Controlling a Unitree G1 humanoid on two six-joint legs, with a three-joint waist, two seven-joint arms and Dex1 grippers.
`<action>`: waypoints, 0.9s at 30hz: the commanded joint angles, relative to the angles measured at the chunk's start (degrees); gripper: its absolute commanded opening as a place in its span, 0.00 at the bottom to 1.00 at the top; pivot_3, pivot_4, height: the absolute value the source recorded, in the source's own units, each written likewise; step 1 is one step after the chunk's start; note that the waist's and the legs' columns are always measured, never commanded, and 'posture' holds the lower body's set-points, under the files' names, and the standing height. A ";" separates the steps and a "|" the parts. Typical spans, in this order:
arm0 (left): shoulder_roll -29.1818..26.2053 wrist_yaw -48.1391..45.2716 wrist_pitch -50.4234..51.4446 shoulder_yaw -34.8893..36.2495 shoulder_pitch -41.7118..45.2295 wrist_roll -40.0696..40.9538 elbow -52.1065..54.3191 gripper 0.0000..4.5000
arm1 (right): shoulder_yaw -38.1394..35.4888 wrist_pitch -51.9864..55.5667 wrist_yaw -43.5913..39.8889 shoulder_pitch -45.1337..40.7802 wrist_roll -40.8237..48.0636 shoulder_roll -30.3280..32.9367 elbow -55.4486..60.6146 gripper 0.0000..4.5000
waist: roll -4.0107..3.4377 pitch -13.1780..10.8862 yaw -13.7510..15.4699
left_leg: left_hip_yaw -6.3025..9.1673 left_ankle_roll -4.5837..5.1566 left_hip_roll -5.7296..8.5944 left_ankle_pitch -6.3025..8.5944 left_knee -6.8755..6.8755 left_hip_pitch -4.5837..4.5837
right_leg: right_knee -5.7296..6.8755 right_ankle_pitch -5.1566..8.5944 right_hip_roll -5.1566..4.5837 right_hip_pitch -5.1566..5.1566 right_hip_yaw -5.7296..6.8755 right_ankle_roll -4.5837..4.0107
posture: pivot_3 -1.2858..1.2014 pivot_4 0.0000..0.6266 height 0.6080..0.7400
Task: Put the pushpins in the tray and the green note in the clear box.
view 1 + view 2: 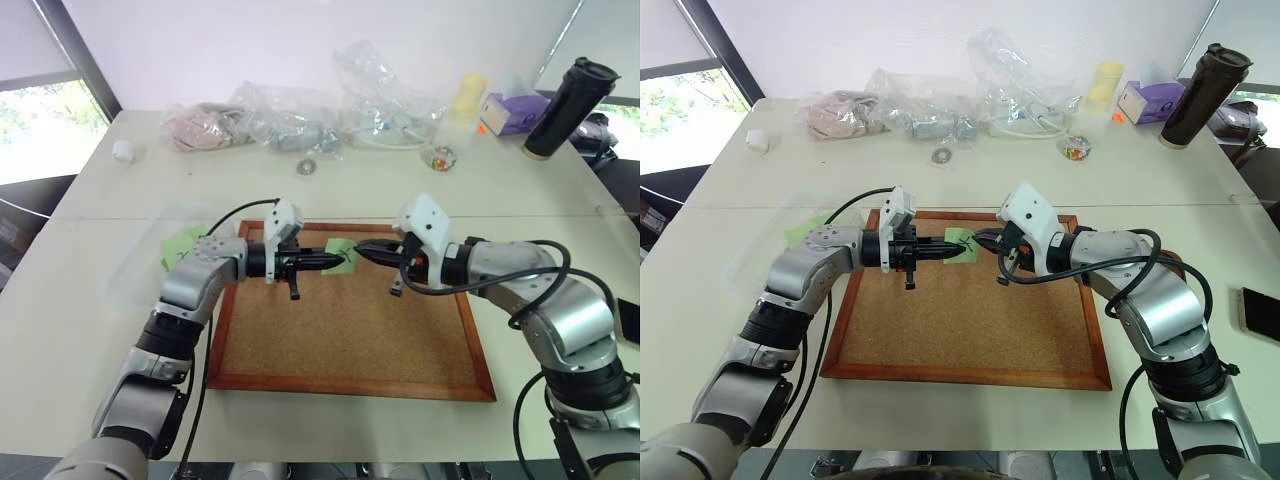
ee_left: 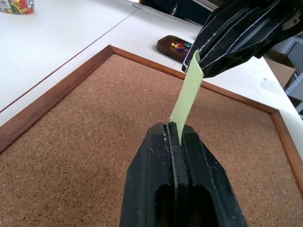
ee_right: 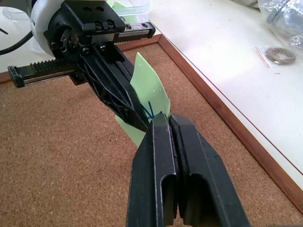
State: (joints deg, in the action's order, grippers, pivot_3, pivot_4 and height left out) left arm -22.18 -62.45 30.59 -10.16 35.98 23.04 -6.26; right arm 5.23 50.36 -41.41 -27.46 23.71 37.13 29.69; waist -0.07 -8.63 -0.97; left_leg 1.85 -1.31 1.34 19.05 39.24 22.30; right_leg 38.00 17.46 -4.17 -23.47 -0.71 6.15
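The green note [image 1: 343, 252] hangs edge-up just above the cork board [image 1: 350, 330], pinched from both sides. My left gripper [image 1: 338, 263] reaches in level from the left and is shut on the note's near end [image 2: 187, 94]. From the right, my right gripper [image 1: 362, 250] is shut on the opposite corner [image 3: 151, 90], where a dark pen mark shows. The tray [image 2: 166, 51], a dark brown dish, sits just past the board's frame with small coloured pushpins [image 2: 179, 46] in it. The clear box [image 1: 140, 262] lies left of the board with pale-green notes [image 1: 183, 245] at it.
Crumpled clear plastic bags [image 1: 290, 120] line the back of the table. Also back there are a small jar of coloured pins [image 1: 440, 158], a purple tissue box [image 1: 510, 110] and a tall dark bottle [image 1: 570, 105]. A phone [image 1: 1260, 312] lies at the right edge.
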 commanded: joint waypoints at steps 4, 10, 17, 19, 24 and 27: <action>-2.33 1.72 1.60 2.82 -0.58 1.67 6.04 0.00 | -4.24 -2.95 -0.56 -0.90 0.12 2.73 -1.18 0.20 | 0.00 0.00 0.04 | 0.00 0.00 0.00 0.00 0.00 0.00 | 0.00 0.00 -0.01 0.00 -0.01 0.00 | 0.52 0.24 1.00; -4.71 4.33 5.05 5.61 -2.46 3.86 12.26 0.00 | -7.91 -4.77 -1.07 -0.43 0.50 5.05 -4.53 0.87 | 0.00 0.00 0.01 | 0.00 0.00 0.00 0.00 0.00 0.00 | 0.01 0.00 -0.02 0.00 -0.02 0.00 | 0.52 0.24 1.00; -7.11 18.73 18.91 21.07 1.57 13.43 22.57 0.00 | -7.90 -7.39 -2.65 1.11 1.27 4.78 -6.17 0.87 | 0.06 -0.04 0.00 | 0.00 0.00 -0.01 0.00 0.01 0.00 | 0.01 0.00 -0.14 0.00 -0.07 0.00 | 0.52 0.24 1.00; -8.77 25.25 24.50 26.31 3.21 14.60 23.40 0.00 | -7.02 -7.96 -2.71 1.17 1.15 3.88 -6.55 0.87 | 0.06 -0.04 -0.20 | 0.00 0.00 -0.02 0.00 0.01 0.00 | 0.03 0.00 -0.14 -0.01 -0.08 0.00 | 0.52 0.24 1.00; -15.05 31.72 34.63 33.87 1.46 17.27 25.42 0.00 | -4.92 -9.30 -3.83 0.78 0.71 2.76 -7.37 0.87 | 0.05 -0.03 -0.23 | 0.04 0.00 -0.01 0.00 -0.04 -0.13 | 0.10 0.00 -0.09 -0.02 -0.13 0.00 | 0.52 0.24 1.00; -21.11 30.47 34.50 36.16 -7.61 15.39 26.52 0.00 | -2.83 -11.11 -4.58 -0.33 -0.74 2.12 -9.36 0.87 | 0.05 -0.03 -0.79 | 0.04 -0.01 -0.01 0.00 -0.06 -0.16 | 0.10 0.00 -0.07 -0.04 -0.18 0.00 | 0.52 0.24 1.00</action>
State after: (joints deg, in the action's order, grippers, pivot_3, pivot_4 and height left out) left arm -41.77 -31.67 64.97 23.77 29.56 39.00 18.44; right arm 2.45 40.89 -45.59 -26.56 23.43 39.36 20.43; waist -0.02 -8.67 -1.75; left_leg 1.90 -1.32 1.33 19.05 39.16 22.13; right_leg 38.09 17.46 -4.24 -23.53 -0.89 6.15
